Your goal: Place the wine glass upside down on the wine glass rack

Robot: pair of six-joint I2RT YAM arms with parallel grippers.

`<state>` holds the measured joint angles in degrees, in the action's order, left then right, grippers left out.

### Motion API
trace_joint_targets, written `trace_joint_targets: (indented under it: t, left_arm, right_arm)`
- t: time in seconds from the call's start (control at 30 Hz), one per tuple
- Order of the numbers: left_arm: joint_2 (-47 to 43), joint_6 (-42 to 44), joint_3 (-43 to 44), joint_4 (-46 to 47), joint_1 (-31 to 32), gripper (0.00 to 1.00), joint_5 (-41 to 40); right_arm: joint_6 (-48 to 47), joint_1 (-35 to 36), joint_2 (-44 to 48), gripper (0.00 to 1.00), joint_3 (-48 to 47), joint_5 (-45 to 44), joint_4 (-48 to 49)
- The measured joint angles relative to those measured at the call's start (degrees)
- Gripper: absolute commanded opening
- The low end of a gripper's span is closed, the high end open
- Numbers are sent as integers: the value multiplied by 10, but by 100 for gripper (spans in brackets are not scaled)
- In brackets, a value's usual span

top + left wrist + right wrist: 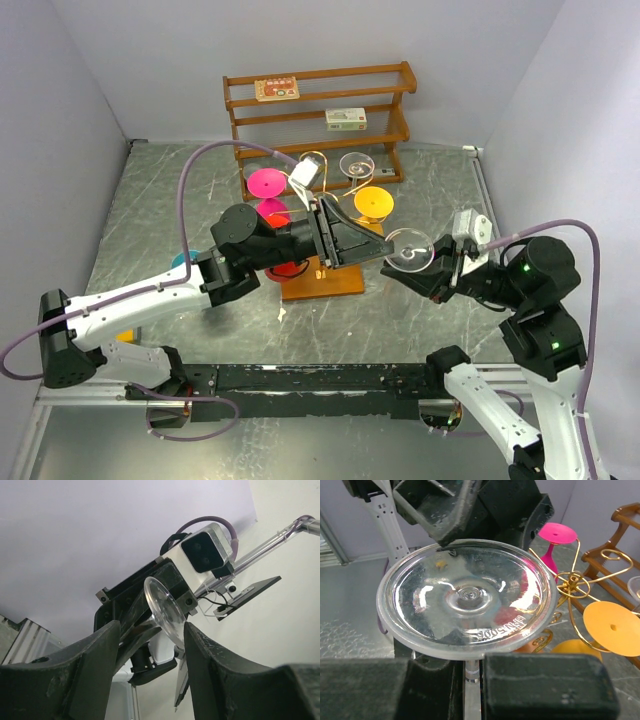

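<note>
The right gripper (pixel 470 677) is clamped on the wine glass (pixel 470 597) just below its foot, apparently at the stem. The clear foot is turned toward the wrist camera and fills the middle of that view; the bowl is not seen. The left gripper (pixel 150 630) is held wide, with its fingers set either side of the same foot. Whether either finger touches it cannot be told.

In the overhead view the glass is carried in the air at centre right, just right of the wine glass rack (pixel 335 283), on which coloured glasses (pixel 372 203) hang.

A handover is judged to be in hand. It is best done with the left fingers centred on the foot and closed firmly before the right grip is released, and with the glass kept off the gold scrolls.
</note>
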<state>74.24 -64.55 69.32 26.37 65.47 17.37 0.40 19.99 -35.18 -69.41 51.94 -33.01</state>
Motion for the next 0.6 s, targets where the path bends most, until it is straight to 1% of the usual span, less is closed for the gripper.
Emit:
trace_joint_targets:
  t: [0.13, 0.27, 0.33, 0.4, 0.43, 0.6]
  left_arm:
    - [12, -26, 0, 9, 0, 55, 1]
    - [20, -61, 1, 11, 0, 40, 3]
    - [23, -73, 5, 9, 0, 29, 5]
    - [28, -87, 11, 5, 0, 11, 7]
    - [28, -97, 13, 0, 0, 7, 8]
    - [27, -146, 22, -37, 0, 7, 9]
  right_arm:
    - [-17, 0, -1, 0, 1, 18, -12]
    - [-33, 0, -1, 0, 7, 28, -26]
    - [-39, 0, -2, 0, 10, 31, -31]
    - [-44, 0, -2, 0, 13, 32, -36]
    - [-49, 0, -2, 0, 14, 32, -37]
    - [-81, -1, 2, 0, 17, 26, -38]
